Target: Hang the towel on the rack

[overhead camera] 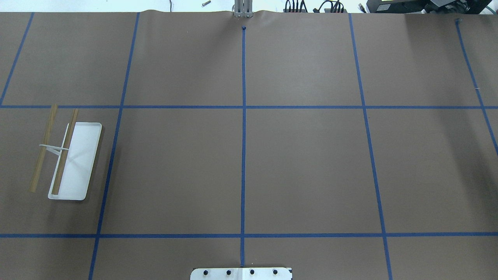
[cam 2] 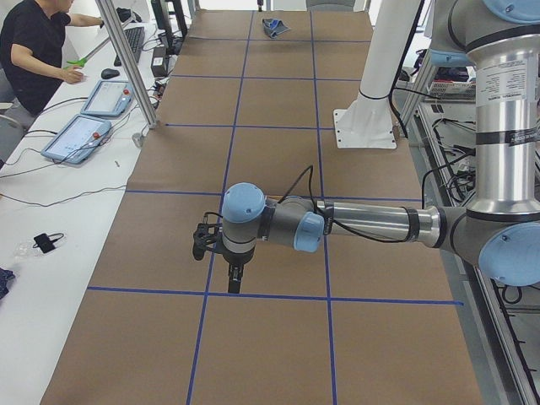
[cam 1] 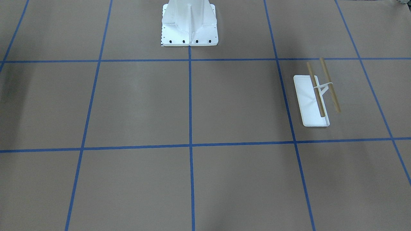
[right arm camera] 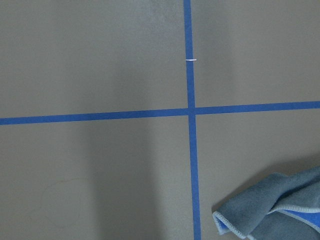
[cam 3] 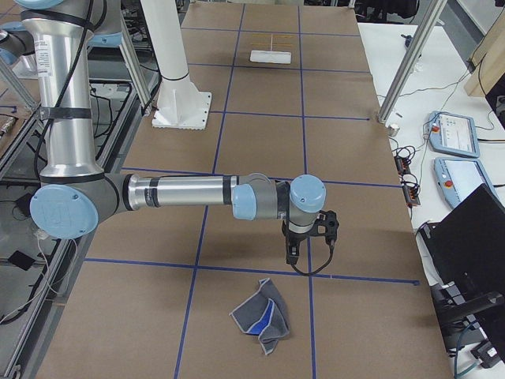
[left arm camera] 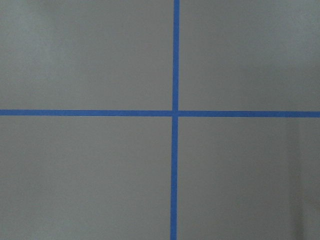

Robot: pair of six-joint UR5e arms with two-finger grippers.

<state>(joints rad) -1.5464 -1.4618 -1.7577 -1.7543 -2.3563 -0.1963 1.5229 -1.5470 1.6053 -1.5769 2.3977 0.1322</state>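
Observation:
The towel [cam 3: 260, 318], dark grey with a blue reverse, lies crumpled on the table near the robot's right end. It also shows in the right wrist view [right arm camera: 280, 212] and far off in the exterior left view [cam 2: 274, 27]. The rack [overhead camera: 79, 155], a white base with two tan rods, stands at the left end, and also shows in the front-facing view [cam 1: 308, 99]. My right gripper [cam 3: 290, 257] hangs above the table, short of the towel. My left gripper [cam 2: 234, 283] hangs above a tape line. I cannot tell whether either is open or shut.
The large white bolted pedestal [cam 1: 189, 25] stands at the robot's side of the table. Blue tape lines grid the brown table [overhead camera: 303, 167]. An operator [cam 2: 34, 51] sits at the side bench with tablets [cam 2: 80, 135] and cables.

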